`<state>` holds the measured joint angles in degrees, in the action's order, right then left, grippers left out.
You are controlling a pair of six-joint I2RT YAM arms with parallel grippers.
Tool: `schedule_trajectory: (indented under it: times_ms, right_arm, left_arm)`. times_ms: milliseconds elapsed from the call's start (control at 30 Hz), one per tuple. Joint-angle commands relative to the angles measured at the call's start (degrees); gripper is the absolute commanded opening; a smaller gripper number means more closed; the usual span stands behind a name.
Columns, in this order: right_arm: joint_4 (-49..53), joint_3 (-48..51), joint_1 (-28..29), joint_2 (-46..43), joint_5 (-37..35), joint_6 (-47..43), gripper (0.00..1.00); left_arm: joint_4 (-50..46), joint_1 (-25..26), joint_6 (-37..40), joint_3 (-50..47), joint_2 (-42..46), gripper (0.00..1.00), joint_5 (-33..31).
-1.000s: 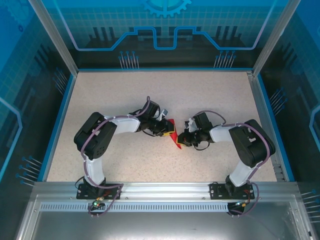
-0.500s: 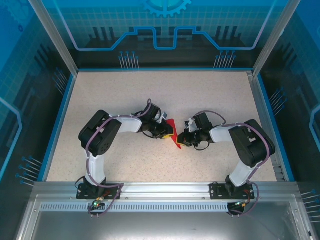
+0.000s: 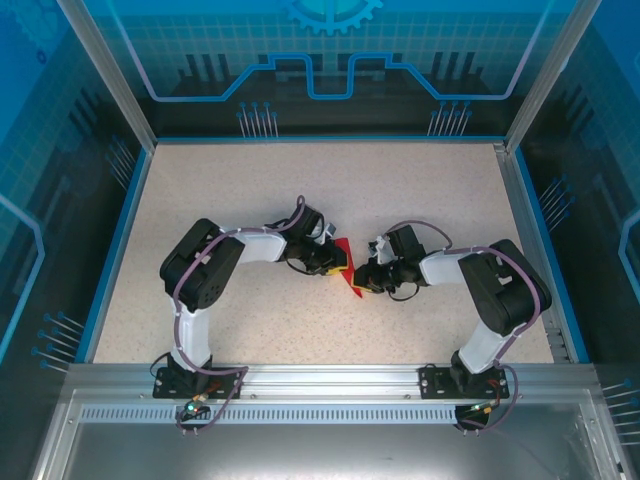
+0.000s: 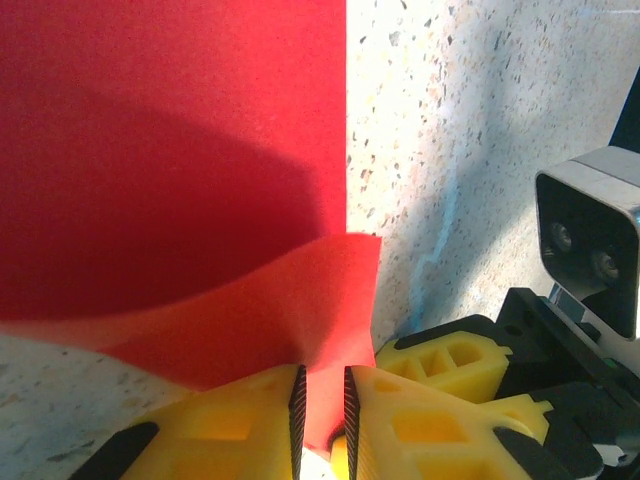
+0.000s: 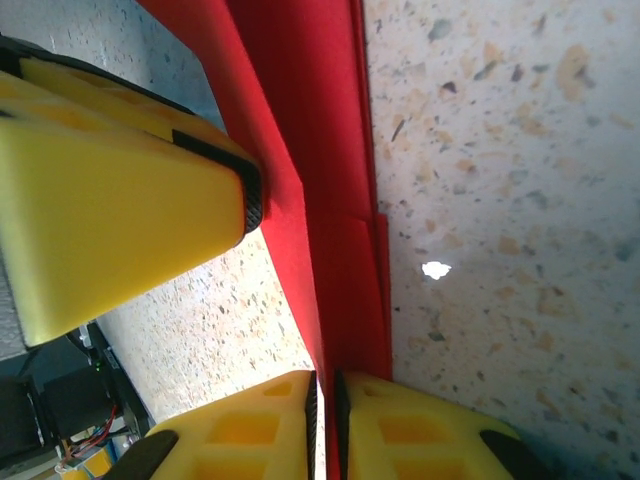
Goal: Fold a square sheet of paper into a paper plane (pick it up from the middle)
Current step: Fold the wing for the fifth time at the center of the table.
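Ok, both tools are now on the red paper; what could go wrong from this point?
1. The left tool and right tool both have their fingers around the thin red paper close together; if they grip it and pull apart, it may tear.
2. The left tool has its fingers around only a lifted, curved flap, so it may slip out or crease crookedly.
3. The two tools sit very near each other; a small move could make them collide.

From above, the left claw (image 3: 338,265) partly hides the red paper (image 3: 350,285), its folds too small to tell.
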<state>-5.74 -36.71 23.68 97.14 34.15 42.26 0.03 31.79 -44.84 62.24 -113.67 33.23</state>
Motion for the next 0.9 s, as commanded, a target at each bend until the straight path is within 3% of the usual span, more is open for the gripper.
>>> schedule_trajectory:
  times_ms: [0, 467, 867]
  right_arm:
    - [4.11, 0.37, -0.3, -1.57, -0.1, -1.9, 0.17]
    - [9.96, 0.06, -0.49, -6.11, 0.29, -4.16, 0.18]
    - [10.48, -0.49, 0.96, -1.21, 0.87, -5.76, 0.1]
  left_arm:
    - [-2.71, 0.29, 1.64, 2.0, -1.63, 0.21, -1.33]
    - [-3.74, 0.28, 1.91, 2.19, -2.17, 0.2, -1.55]
    - [-3.94, 0.29, 1.62, 2.01, -2.27, 0.2, -1.67]
